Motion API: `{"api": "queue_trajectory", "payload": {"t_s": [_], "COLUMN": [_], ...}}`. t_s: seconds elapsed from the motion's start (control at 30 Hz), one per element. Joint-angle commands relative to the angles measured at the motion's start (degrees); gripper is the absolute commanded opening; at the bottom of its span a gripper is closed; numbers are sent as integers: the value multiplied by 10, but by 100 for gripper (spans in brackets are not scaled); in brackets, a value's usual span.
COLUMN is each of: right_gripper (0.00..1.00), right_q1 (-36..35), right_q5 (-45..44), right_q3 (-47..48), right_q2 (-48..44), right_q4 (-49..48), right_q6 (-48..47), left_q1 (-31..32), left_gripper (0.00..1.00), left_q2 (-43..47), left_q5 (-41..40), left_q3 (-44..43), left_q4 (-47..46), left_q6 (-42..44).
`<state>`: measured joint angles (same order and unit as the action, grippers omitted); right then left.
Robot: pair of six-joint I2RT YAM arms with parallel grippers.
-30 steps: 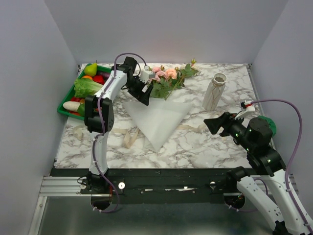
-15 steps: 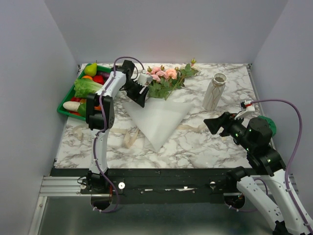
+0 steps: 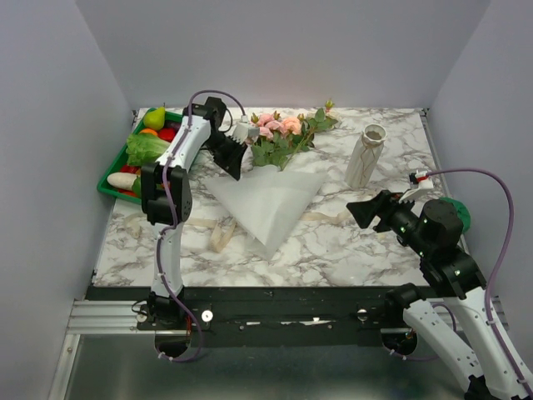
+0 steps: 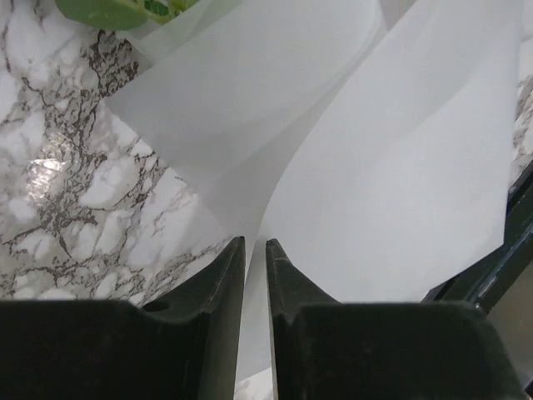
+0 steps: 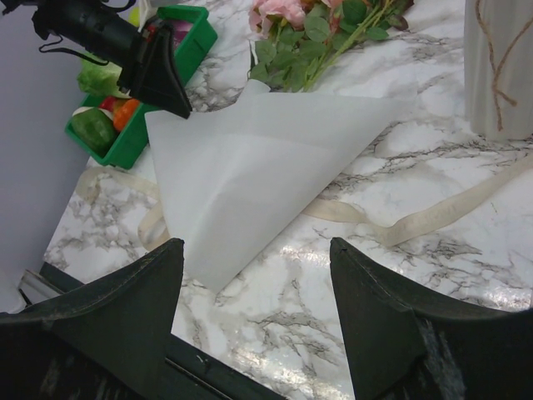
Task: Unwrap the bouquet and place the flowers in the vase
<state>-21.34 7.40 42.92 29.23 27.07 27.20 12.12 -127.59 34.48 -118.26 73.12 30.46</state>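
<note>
Now left jaws pinch the paper (image 4: pixel 400 167), right jaws spread; green tray (image 5: pixel 137 143) holds toy vegetables (image 3: pixel 148 148).

one vase (image 3: pixel 365 158), one tray (image 5: pixel 131 149), one wrapper (image 3: pixel 268 200)

I'm seeing a white marble-patterned table (image 3: pixel 350 250) with grey veins, boxed in on three sides. Behind the table stands a plain pale back wall (image 3: pixel 283 50), with a left wall (image 3: pixel 42 167) and a right wall (image 3: pixel 491 100) flanking it. Along the table's near edge runs a black rail (image 3: pixel 100 315). Below the table, grey floor (image 3: pixel 275 375). The light is soft and even, with faint glare on the tabletop.
</note>
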Motion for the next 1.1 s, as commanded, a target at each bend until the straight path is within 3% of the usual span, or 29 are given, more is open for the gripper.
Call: {"api": "queue_trajectory", "payload": {"t_s": [0.0, 0.1, 0.4, 0.57, 0.77, 0.87, 0.9, 0.97, 1.07], "right_gripper": [78, 78, 79, 79, 81, 84, 84, 86, 87], "right_q1": [1, 1, 1, 1, 1, 1, 1, 1, 1], "right_q5": [13, 13, -6, -21, -49, -69, -70, -91, -105], "right_q3": [21, 24, 38, 52, 76, 86, 88, 96, 118], "right_q2": [-1, -3, -24, -42, -69, -83, -88, -95, -101], "right_q4": [10, 13, 33, 56, 84, 104, 107, 119, 138], "right_q6": [0, 2, 0, -1, -5, -7, -10, -10, -12], "left_q1": [6, 19, 135, 192, 272, 308, 316, 338, 353], "left_gripper": [25, 25, 25, 25, 33, 51, 70, 96, 99], "left_q2": [38, 59, 119, 98, 57, 40, 37, 24, 17], "left_q5": [64, 95, 168, 199, 201, 205, 207, 200, 163], "left_q3": [-57, -73, -10, -79, -162, -177, -179, -193, -228], "left_q4": [67, 88, 78, 85, 79, 56, 52, 57, 100], "left_q6": [-4, -10, -56, -94, -143, -173, -175, -172, -139]}}
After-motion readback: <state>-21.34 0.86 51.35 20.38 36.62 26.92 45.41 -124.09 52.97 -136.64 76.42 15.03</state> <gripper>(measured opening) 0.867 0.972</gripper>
